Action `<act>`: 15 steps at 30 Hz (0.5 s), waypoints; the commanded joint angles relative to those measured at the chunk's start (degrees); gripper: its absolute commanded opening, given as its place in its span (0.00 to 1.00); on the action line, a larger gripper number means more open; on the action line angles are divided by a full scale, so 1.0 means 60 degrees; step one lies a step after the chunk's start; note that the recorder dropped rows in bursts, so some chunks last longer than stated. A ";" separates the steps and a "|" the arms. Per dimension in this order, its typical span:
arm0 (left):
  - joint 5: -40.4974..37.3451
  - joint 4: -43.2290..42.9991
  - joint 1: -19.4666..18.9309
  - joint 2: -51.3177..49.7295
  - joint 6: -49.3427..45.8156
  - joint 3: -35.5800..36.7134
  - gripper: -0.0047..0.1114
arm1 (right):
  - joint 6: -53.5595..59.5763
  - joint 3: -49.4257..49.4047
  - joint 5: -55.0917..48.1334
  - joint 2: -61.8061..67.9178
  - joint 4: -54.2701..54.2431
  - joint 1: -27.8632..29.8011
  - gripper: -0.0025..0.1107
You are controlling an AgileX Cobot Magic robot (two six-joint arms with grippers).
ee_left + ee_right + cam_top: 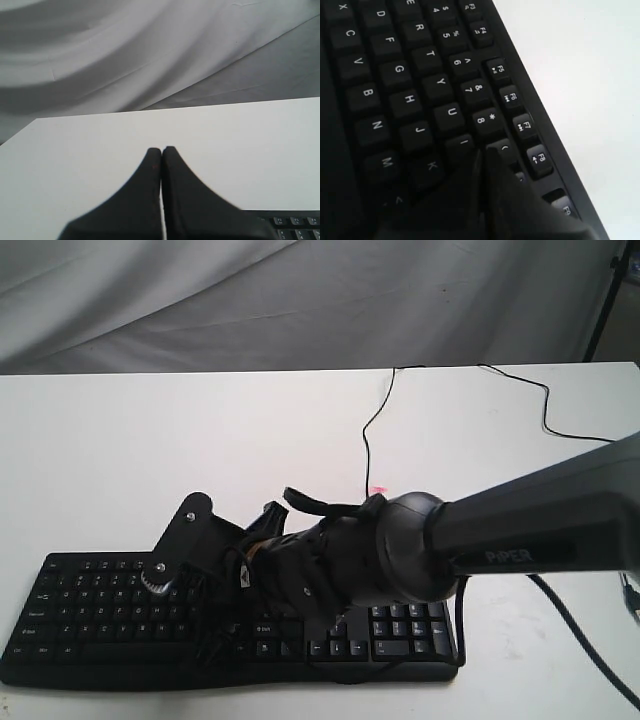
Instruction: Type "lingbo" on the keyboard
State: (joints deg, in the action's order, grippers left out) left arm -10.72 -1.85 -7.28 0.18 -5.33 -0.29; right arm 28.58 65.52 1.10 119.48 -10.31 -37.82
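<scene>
The black keyboard (90, 610) lies along the near edge of the white table (150, 440). My right gripper (205, 615) reaches in from the right and comes down over the keyboard's middle letter block. In the right wrist view the right gripper (484, 152) is shut, its tip at the gap between the I key (464, 143) and the 9 key (504, 148); the keys behind the fingers are hidden. My left gripper (161, 150) is shut and empty above bare table, with a corner of the keyboard (292, 222) beside it. The exterior view does not show the left arm.
A thin black cable (375, 420) runs from the keyboard toward the table's far edge. A second cable (545, 400) crosses the back right. A small red spot (378, 490) sits on the table. Grey cloth (300, 300) hangs behind.
</scene>
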 commanded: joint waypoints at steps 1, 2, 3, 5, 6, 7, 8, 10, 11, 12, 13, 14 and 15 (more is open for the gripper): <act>0.0041 0.0005 0.0036 -0.0030 0.0026 0.0049 0.05 | -0.0058 -0.0058 -0.0086 0.0014 0.0070 -0.0024 0.02; 0.0041 0.0005 0.0036 -0.0030 0.0026 0.0049 0.05 | -0.0058 -0.0058 -0.0086 -0.0078 0.0070 -0.0024 0.02; 0.0041 0.0005 0.0036 -0.0030 0.0026 0.0049 0.05 | -0.0058 -0.0058 -0.0086 -0.0229 0.0070 -0.0024 0.02; 0.0041 0.0005 0.0036 -0.0030 0.0026 0.0049 0.05 | -0.0058 -0.0058 -0.0107 -0.0611 0.0094 -0.0024 0.02; 0.0041 0.0005 0.0036 -0.0030 0.0026 0.0049 0.05 | -0.0058 -0.0058 -0.0183 -0.0818 0.0163 -0.0024 0.02; 0.0041 0.0005 0.0036 -0.0030 0.0026 0.0049 0.05 | -0.0058 -0.0058 -0.0183 -0.0930 0.0204 -0.0024 0.02; 0.0041 0.0005 0.0036 -0.0030 0.0026 0.0049 0.05 | -0.0058 -0.0073 -0.0239 -0.1053 0.0241 -0.0024 0.02; 0.0041 0.0005 0.0036 -0.0030 0.0026 0.0049 0.05 | -0.0058 -0.0287 -0.0183 -0.1346 0.0241 -0.0024 0.02; 0.0041 0.0005 0.0036 -0.0030 0.0026 0.0049 0.05 | -0.0058 -0.0502 -0.0031 -0.1576 0.0241 -0.0024 0.02; 0.0041 0.0005 0.0036 -0.0030 0.0026 0.0049 0.05 | -0.0058 -0.0781 0.0108 -0.1795 0.0241 -0.0024 0.02; 0.0041 0.0005 0.0036 -0.0030 0.0026 0.0049 0.05 | -0.0058 -0.1104 0.0249 -0.2120 0.0158 -0.0024 0.02; 0.0041 0.0005 0.0036 -0.0030 0.0026 0.0049 0.05 | -0.0058 -0.1456 0.0315 -0.2496 0.0074 -0.0024 0.02; 0.0041 0.0005 0.0036 -0.0030 0.0026 0.0049 0.05 | -0.0058 -0.1744 0.0315 -0.2826 -0.0021 -0.0024 0.02</act>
State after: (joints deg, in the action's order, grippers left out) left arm -10.72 -1.85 -7.28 0.18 -5.33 -0.29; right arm 28.48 59.10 1.65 107.27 -9.94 -37.82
